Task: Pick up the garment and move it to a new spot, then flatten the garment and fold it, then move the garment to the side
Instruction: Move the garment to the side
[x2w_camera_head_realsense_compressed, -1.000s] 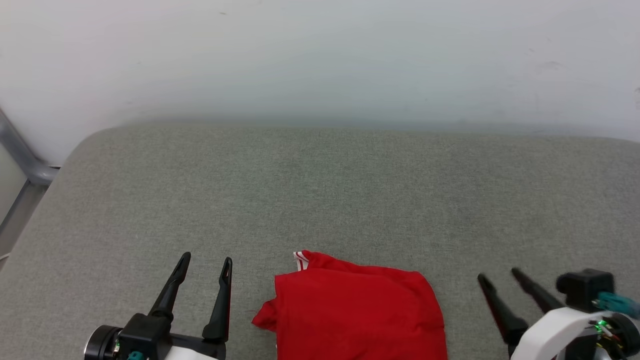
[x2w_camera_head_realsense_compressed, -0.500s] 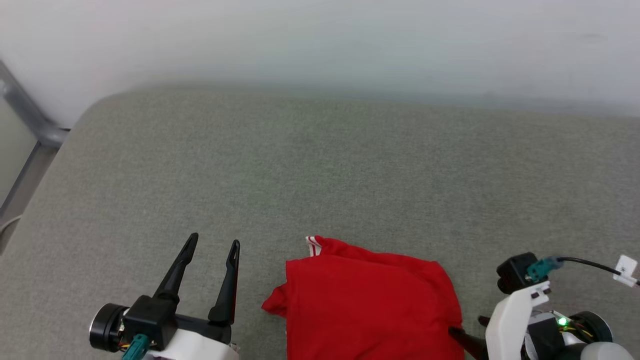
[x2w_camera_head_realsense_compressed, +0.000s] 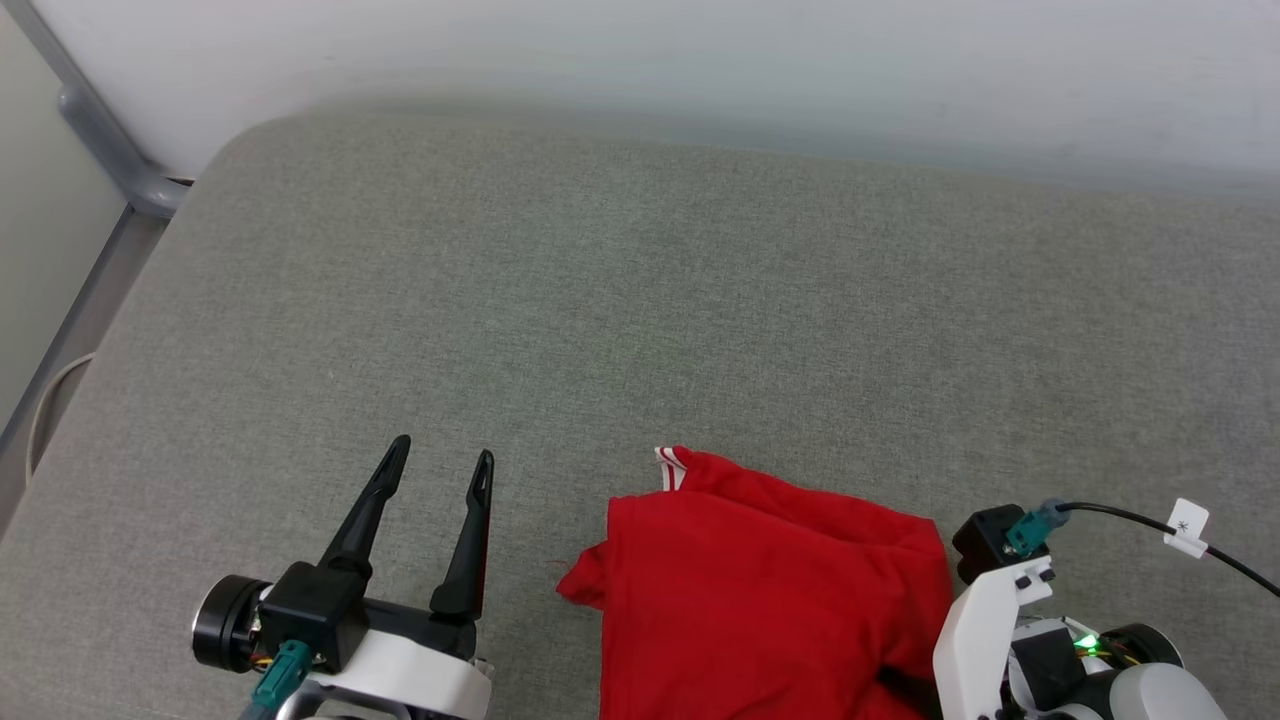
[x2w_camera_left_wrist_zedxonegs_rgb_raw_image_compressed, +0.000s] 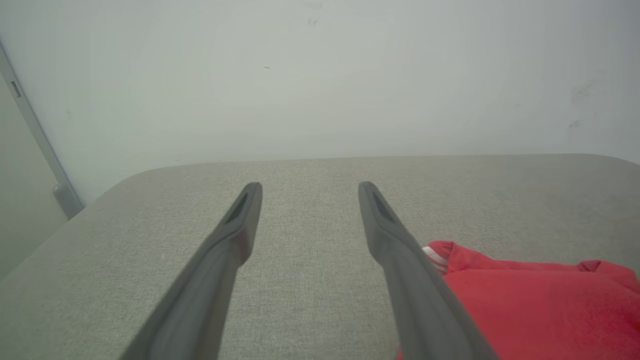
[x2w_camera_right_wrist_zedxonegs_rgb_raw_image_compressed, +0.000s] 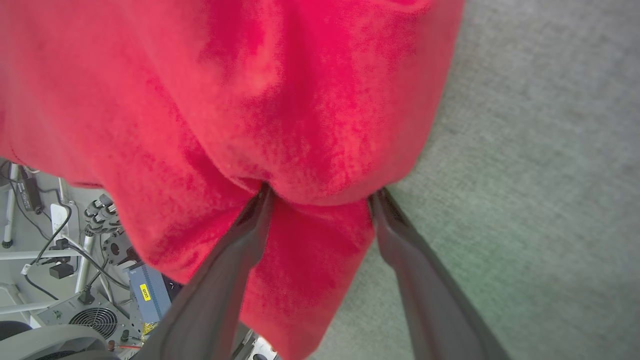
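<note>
1. The work surface was a grey upholstered pad (x2w_camera_head_realsense_compressed: 640, 300) set against a pale wall (x2w_camera_head_realsense_compressed: 700, 60). A grey metal tube (x2w_camera_head_realsense_compressed: 100, 130) stood just off its far left corner.
2. The garment (x2w_camera_head_realsense_compressed: 760, 600) lay folded at the pad's near edge, right of the middle, with a plain red face up. A strip of red-and-white striped trim (x2w_camera_head_realsense_compressed: 668, 465) showed at its far left corner.
3. In the right wrist view, part of the garment (x2w_camera_right_wrist_zedxonegs_rgb_raw_image_compressed: 250, 100) hung past the near edge of the pad. Cables and a fan unit (x2w_camera_right_wrist_zedxonegs_rgb_raw_image_compressed: 75, 310) were visible on the floor below.
4. The left gripper (x2w_camera_head_realsense_compressed: 442, 452) was over bare pad just left of the garment and apart from it, its fingers pointing toward the far edge. Its jaws were spread wide with nothing between them, as the left wrist view (x2w_camera_left_wrist_zedxonegs_rgb_raw_image_compressed: 310, 187) confirmed. In that view the garment (x2w_camera_left_wrist_zedxonegs_rgb_raw_image_compressed: 540, 300) showed beyond the right-hand finger.
5. The right gripper (x2w_camera_right_wrist_zedxonegs_rgb_raw_image_compressed: 321, 192) was at the garment's right side, by the near edge. Its jaws were spread wide, both fingertips were hidden under a fold of red cloth, and more cloth lay between the fingers. No pinch on the cloth was seen.
6. In the head view the right arm's white wrist housing (x2w_camera_head_realsense_compressed: 985, 620) stood against the garment's right edge. A black cable with a white tag (x2w_camera_head_realsense_compressed: 1185, 525) ran off from it.
</note>
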